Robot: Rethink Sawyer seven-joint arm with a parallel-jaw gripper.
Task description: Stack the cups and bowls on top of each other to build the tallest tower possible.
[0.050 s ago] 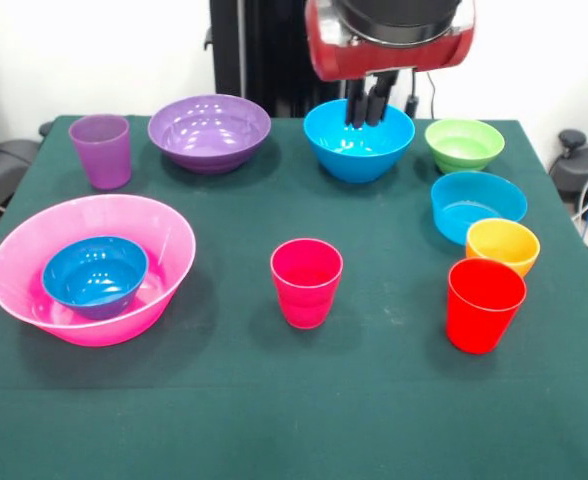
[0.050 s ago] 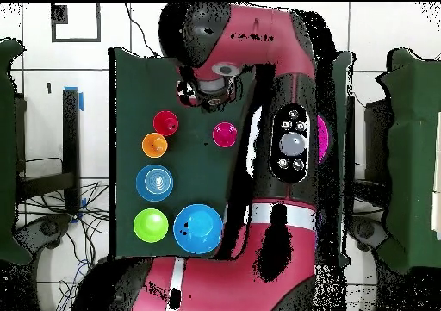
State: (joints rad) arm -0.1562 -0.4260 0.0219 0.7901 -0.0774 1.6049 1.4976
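My gripper [image 1: 367,108] hangs shut and empty high above the near part of the table, well in front of the large blue bowl [image 1: 359,150] at the far side. The huge pink bowl [image 1: 170,262] at near left holds the small dark blue bowl [image 1: 95,276], the only stack. The purple bowl [image 1: 209,132] and purple cup [image 1: 100,150] stand at far left. The magenta cup [image 1: 306,282] stands upright in the middle. On the right are the green bowl [image 1: 463,144], cyan bowl [image 1: 477,205], orange bowl [image 1: 502,245] and red cup [image 1: 485,304]. In the overhead view the arm [image 2: 284,144] hides the gripper.
The overhead view shows the red cup [image 2: 165,122], orange bowl [image 2: 154,144], cyan bowl [image 2: 154,183], green bowl [image 2: 151,226], blue bowl [image 2: 198,228] and magenta cup [image 2: 225,134] on the green table [image 2: 129,92]. The orange bowl and red cup stand almost touching.
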